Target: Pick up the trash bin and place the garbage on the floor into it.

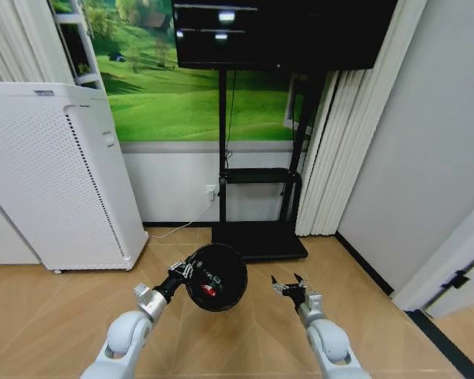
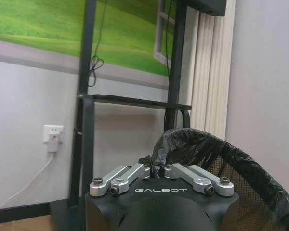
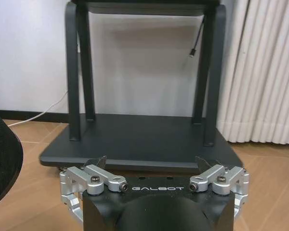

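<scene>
white perforated cabinet (image 1: 59, 178) at 10 o'clock, flat-sided | black metal TV stand (image 1: 257, 205) at 12, flat base | trash bin (image 1: 217, 276) round, black mesh, bag-lined, held off the wood floor just left of centre, red piece (image 1: 209, 290) inside | left gripper (image 1: 183, 271) pinched on its rim, arm reaching forward | right gripper (image 1: 288, 286) at 5 o'clock, spread wide, empty, low

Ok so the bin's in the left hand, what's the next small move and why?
Probably turn right, keeping the trash bin held up. The left hand is shut on its rim and holds it up, and a red piece already lies inside. The right hand is open and holds nothing, and there is no garbage on the wooden floor ahead.
</scene>
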`<state>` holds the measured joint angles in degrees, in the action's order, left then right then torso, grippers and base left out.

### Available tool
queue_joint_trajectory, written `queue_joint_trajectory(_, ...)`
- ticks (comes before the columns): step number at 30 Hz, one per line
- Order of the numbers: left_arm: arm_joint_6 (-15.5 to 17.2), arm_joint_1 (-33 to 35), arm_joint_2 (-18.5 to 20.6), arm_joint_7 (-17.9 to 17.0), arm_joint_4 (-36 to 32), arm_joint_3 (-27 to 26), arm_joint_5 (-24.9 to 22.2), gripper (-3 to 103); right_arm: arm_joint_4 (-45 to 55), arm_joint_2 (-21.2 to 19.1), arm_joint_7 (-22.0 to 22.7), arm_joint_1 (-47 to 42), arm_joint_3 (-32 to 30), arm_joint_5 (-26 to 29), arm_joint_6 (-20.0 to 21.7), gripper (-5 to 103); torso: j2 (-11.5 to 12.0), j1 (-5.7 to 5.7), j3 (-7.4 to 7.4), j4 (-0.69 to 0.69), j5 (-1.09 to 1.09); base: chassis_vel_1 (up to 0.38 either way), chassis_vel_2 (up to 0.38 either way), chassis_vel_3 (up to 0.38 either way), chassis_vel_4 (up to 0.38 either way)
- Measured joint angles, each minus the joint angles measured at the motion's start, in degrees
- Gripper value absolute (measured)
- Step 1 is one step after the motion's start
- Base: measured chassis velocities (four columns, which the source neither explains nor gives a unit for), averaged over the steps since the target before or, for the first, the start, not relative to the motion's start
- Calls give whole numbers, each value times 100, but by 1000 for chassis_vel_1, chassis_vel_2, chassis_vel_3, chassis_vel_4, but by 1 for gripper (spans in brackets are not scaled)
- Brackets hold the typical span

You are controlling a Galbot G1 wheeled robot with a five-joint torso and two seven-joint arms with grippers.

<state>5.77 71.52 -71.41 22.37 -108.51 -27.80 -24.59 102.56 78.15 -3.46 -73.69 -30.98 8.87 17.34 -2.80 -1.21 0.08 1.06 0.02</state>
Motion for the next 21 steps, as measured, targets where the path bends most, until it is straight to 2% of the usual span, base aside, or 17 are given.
queue_joint_trajectory(11, 56, -22, -38, -74, -59, 29, 19, 7, -341, -44, -101, -21, 29, 3, -136, 100, 0, -1, 0, 1, -2, -197, -192, 188, 192)
queue_joint_trajectory(16, 94, 18, 8, -111, -159, -80, -36, 7, -1162, -68, -117, 107, 29, -37, -251, 100, 0, 0, 0, -2, -2, -23, -27, 24, 19)
queue_joint_trajectory(18, 98, 84, 53, -119, -220, -168, -67, 7, -1725, -119, -51, 138, 25, -103, -351, 100, 0, -1, 0, -2, 0, 57, 32, -47, -49)
queue_joint_trajectory(21, 99, 151, 65, -111, -244, -236, -73, 7, -2004, -158, 94, 134, 15, -56, -337, 100, 0, 0, 0, -3, -4, 30, 9, -37, -33)
